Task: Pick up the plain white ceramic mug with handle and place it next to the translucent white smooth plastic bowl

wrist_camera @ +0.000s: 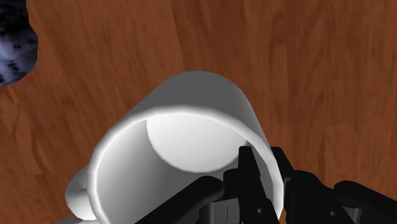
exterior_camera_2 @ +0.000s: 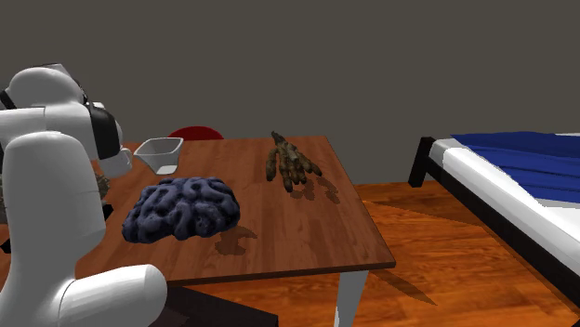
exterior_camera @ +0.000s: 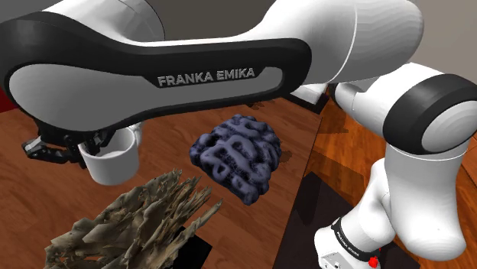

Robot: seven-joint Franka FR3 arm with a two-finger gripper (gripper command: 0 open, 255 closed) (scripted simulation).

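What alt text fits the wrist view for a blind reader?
The black gripper clasps a white mug by its rim, one finger inside the wall and one outside. Behind is a brown wooden tabletop, with a dark blue lumpy object apart from the mug.

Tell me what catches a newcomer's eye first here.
The white arm stretches across the shoulder view, its end effector clasping a white mug by the rim. Nearby on the wooden table sit a dark blue brain-like lump and a spiky brown mass.
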